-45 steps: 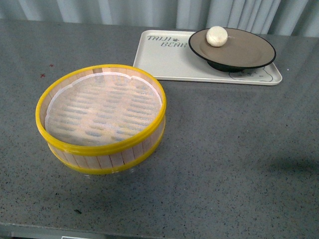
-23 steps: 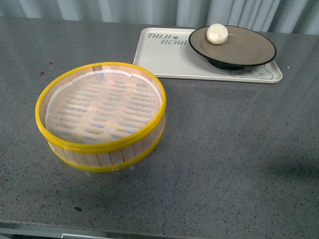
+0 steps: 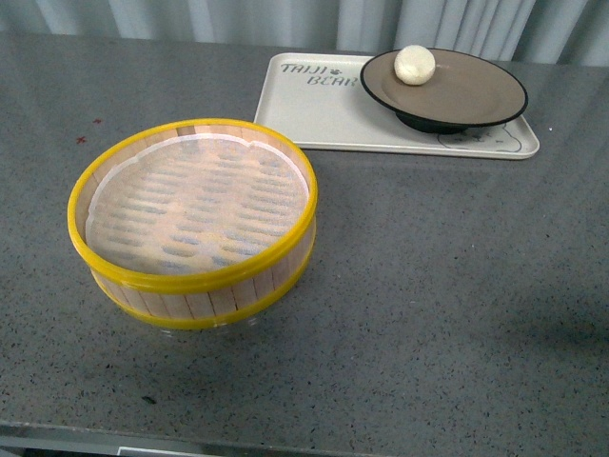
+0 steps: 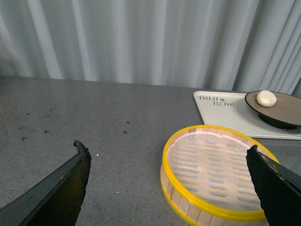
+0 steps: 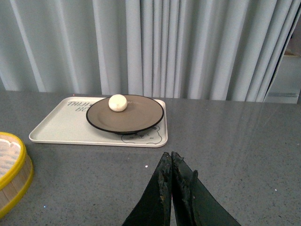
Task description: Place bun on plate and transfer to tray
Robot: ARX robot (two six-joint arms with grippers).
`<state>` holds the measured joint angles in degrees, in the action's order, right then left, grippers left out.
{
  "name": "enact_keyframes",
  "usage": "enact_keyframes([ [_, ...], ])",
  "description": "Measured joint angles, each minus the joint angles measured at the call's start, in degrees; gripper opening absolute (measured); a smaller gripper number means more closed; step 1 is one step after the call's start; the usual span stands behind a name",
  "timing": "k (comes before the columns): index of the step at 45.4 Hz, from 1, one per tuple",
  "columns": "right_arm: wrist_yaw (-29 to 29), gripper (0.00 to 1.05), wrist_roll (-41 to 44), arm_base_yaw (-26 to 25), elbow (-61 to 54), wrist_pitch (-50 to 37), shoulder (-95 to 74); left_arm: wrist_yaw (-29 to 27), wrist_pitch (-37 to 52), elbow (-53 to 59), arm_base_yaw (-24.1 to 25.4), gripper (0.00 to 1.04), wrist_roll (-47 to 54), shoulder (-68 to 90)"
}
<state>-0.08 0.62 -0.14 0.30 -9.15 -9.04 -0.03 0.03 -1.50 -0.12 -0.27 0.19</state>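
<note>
The cream-white bun (image 3: 415, 64) lies on the tan plate with a black rim (image 3: 476, 95), near its far left edge. The plate stands on the cream tray (image 3: 314, 114) at the back right of the table. The bun (image 5: 117, 102), plate (image 5: 136, 117) and tray (image 5: 61, 129) also show in the right wrist view, and the bun (image 4: 266, 98), plate (image 4: 287, 106) and tray (image 4: 225, 113) in the left wrist view. My left gripper (image 4: 167, 157) is open and empty, above the table near the steamer. My right gripper (image 5: 170, 157) is shut and empty, well short of the tray. Neither arm shows in the front view.
A yellow-rimmed bamboo steamer basket (image 3: 190, 276) with a white liner stands empty at the front left of the grey table (image 3: 457, 286); it also shows in the left wrist view (image 4: 178, 188). A grey curtain (image 5: 188, 47) hangs behind the table.
The front view has shifted slightly between one second ago and half a second ago; things sit a little higher in the picture. Bun, plate, tray and steamer have not moved on the table.
</note>
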Motion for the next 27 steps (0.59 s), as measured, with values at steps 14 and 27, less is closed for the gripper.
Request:
enact_keyframes([
  [14, 0.0, 0.09, 0.0, 0.0, 0.0, 9.1, 8.8, 0.0, 0.0, 0.0, 0.0, 0.98, 0.0, 0.0],
  [27, 0.0, 0.55, 0.0, 0.0, 0.0, 9.1, 8.8, 0.0, 0.0, 0.0, 0.0, 0.98, 0.0, 0.0],
])
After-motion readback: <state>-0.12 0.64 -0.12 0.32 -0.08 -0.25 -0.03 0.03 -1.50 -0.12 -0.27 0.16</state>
